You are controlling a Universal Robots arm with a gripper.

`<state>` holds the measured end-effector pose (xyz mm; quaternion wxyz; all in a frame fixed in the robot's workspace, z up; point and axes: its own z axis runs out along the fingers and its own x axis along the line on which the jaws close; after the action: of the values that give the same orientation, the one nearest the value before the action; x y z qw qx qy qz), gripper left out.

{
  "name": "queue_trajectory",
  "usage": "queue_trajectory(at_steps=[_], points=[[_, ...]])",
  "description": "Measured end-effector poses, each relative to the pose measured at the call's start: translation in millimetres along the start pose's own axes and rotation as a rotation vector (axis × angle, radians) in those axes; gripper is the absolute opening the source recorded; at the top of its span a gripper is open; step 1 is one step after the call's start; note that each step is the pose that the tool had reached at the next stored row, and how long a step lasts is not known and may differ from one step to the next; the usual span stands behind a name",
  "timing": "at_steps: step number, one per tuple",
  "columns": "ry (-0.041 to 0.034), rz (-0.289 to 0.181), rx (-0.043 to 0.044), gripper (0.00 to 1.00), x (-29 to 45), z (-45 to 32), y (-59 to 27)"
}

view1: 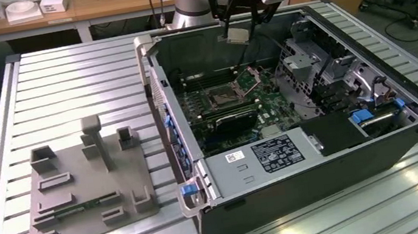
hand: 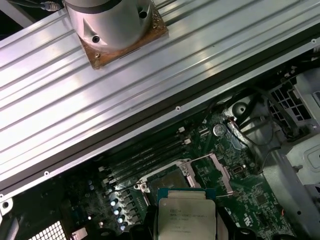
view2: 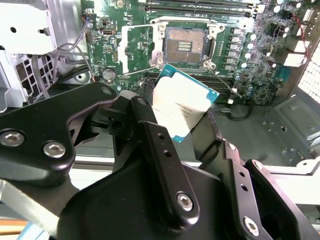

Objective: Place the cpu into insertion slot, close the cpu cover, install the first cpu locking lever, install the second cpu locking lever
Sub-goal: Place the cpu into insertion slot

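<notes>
The cpu (view1: 237, 34) is a small square chip with a silvery top, and my gripper (view1: 242, 21) is shut on it. It hangs high over the back of the open computer case, well above the motherboard (view1: 228, 105). In the second wrist view the cpu (view2: 182, 102) sits tilted between the black fingers (view2: 145, 125); the bare insertion slot (view2: 185, 46) lies beyond it. The cpu cover (view2: 135, 49) is swung open beside the slot, and the thin locking levers (view2: 220, 82) stand released. In the first wrist view the cpu (hand: 186, 212) partly hides the slot (hand: 167, 181).
The case (view1: 303, 202) lies open on a slatted aluminium table (view1: 64, 82). A silvery grey power box (view1: 280, 153) with a white label fills its near end, and drive cages (view1: 325, 70) stand at the exterior view's right. A grey fixture plate (view1: 88, 189) lies left of the case.
</notes>
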<state>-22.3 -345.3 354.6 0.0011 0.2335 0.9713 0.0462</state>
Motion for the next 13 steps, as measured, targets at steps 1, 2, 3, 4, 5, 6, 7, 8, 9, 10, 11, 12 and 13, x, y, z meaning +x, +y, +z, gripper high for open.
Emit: queue_trajectory(at_steps=[1, 2, 3, 4, 5, 6, 7, 8, 9, 10, 11, 12, 13], points=[[-0.0004, 0.005, -0.0001, 0.54, 0.0, 0.0, 0.0], [-0.0008, 0.009, -0.0002, 0.54, 0.0, 0.1, 0.0], [-0.0013, 0.014, -0.0004, 0.54, 0.0, 0.2, 0.0], [-0.0016, 0.018, -0.0003, 0.54, 0.0, 0.2, 0.0], [-0.0019, 0.022, -0.0004, 0.54, 0.0, 0.2, 0.0], [-0.0023, 0.025, -0.0004, 0.54, 0.0, 0.2, 0.0], [-0.0025, 0.027, -0.0005, 0.54, 0.0, 0.2, 0.0], [-0.0026, 0.030, -0.0005, 0.54, 0.0, 0.2, 0.0], [-0.0028, 0.031, -0.0006, 0.54, 0.0, 0.2, 0.0], [-0.0028, 0.031, -0.0005, 0.54, 0.0, 0.2, 0.0], [-0.0029, 0.032, -0.0006, 0.54, 0.0, 0.3, 0.0], [-0.0030, 0.033, -0.0007, 0.54, 0.0, 0.3, 0.0], [-0.0030, 0.033, -0.0006, 0.54, 0.0, 0.3, 0.0]])
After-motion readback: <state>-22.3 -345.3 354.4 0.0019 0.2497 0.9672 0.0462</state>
